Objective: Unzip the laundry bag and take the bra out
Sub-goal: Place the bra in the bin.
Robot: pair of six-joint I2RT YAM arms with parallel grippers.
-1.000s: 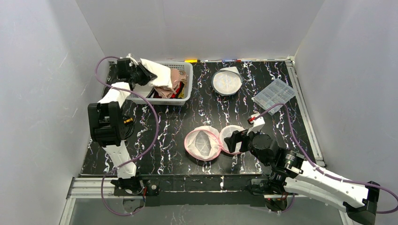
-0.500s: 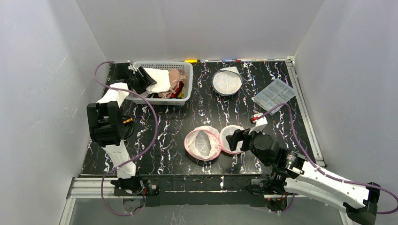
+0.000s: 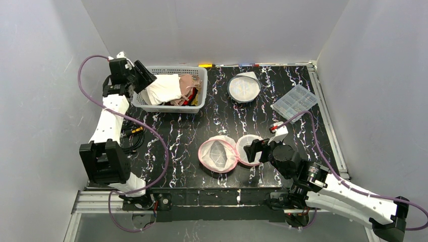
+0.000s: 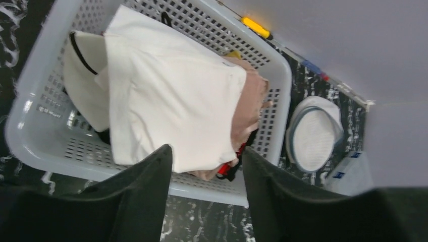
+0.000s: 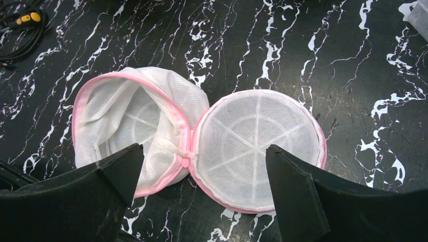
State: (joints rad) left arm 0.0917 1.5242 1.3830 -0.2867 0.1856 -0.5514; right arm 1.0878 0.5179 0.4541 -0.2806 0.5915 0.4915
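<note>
Left gripper [image 4: 204, 157]: partly open, empty, just above white bra [image 4: 171, 101] in basket [image 4: 48, 101], upper left.
Right gripper [image 5: 204, 151]: wide open, empty, over unzipped laundry bag [image 5: 257, 146], centre.

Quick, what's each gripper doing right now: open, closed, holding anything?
Left gripper: open, holding nothing, above the basket.
Right gripper: wide open, holding nothing, over the unzipped laundry bag.

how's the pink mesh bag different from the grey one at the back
The pink bag lies unzipped, spread into two round halves; the grey bag looks closed, one disc. The pink bag sits toward the front, the grey bag toward the back. Both are round white mesh.
</note>
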